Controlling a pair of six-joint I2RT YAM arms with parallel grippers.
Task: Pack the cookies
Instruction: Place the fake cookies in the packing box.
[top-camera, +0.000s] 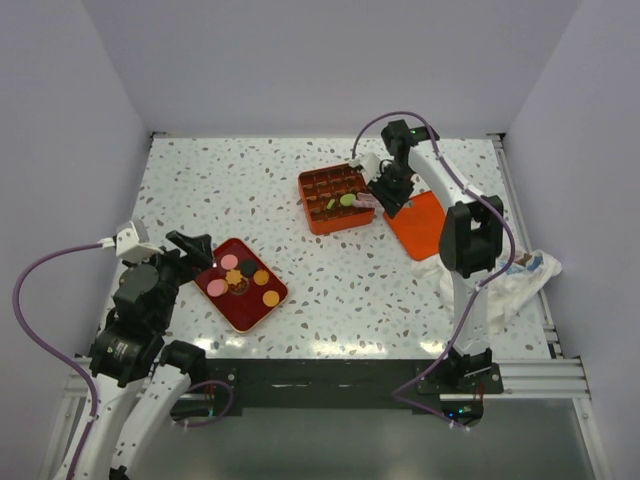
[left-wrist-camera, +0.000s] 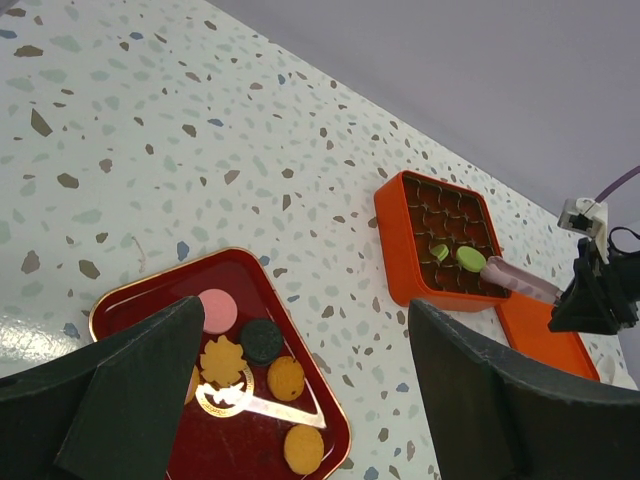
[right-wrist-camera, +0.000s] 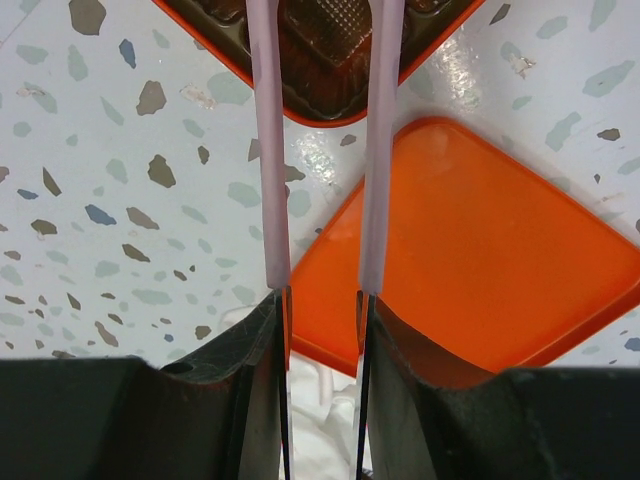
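The right gripper (top-camera: 369, 200) reaches over the right edge of the orange compartment box (left-wrist-camera: 398, 240). Its two pale pink fingers (right-wrist-camera: 268, 150) run parallel with a narrow gap between them. Nothing sits in that gap where it shows, but the tips are cut off in the wrist view, so I cannot tell whether they pinch anything. Just beyond them, two green cookies (left-wrist-camera: 471, 258) lie in neighbouring cells of the box. Under the gripper's body the flat orange lid (right-wrist-camera: 480, 250) lies on the speckled table (top-camera: 250, 180), close against the box's corner.

The left gripper (left-wrist-camera: 307, 305) hangs with its dark jaws spread wide and nothing between them, above the left edge of the red tray (left-wrist-camera: 120, 305). On the tray lie the remaining cookies (left-wrist-camera: 262, 340): pink, dark brown, a leaf-shaped one and several orange rounds. A crumpled white sheet (top-camera: 525, 275) lies at the table's right edge.
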